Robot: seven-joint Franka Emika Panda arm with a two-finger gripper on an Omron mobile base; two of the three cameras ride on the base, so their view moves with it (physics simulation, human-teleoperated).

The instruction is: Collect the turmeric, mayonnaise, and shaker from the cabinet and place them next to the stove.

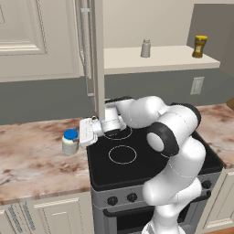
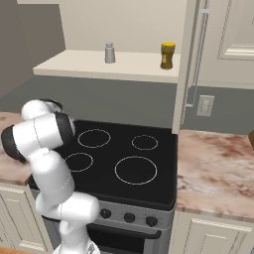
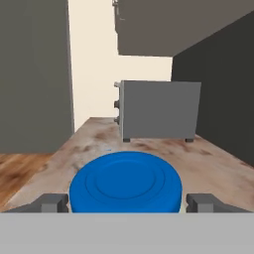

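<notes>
On the marble table just left of the black glass stove (image 1: pixel 137 160), the squat white mayonnaise jar with a blue lid (image 1: pixel 70 141) is seen standing upright. It is flanked by the gripper (image 3: pixel 128 202), whose dark fingers (image 3: pixel 52 203) are spread wide, one at each side of the lid. The slim grey shaker (image 1: pixel 146 48) and yellow-orange turmeric jar (image 1: pixel 199 46) are seen apart on the beige cabinet shelf (image 1: pixel 160 61).

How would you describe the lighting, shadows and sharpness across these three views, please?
Left base view: flat, even light, no glare on the stove, only a faint shadow by the mayonnaise. Right base view: equally soft, burner rings crisp, shaker and turmeric slightly pixelated. Hand view: the blue lid looms large between the open hand's tips; the grey box behind looks soft.
</notes>
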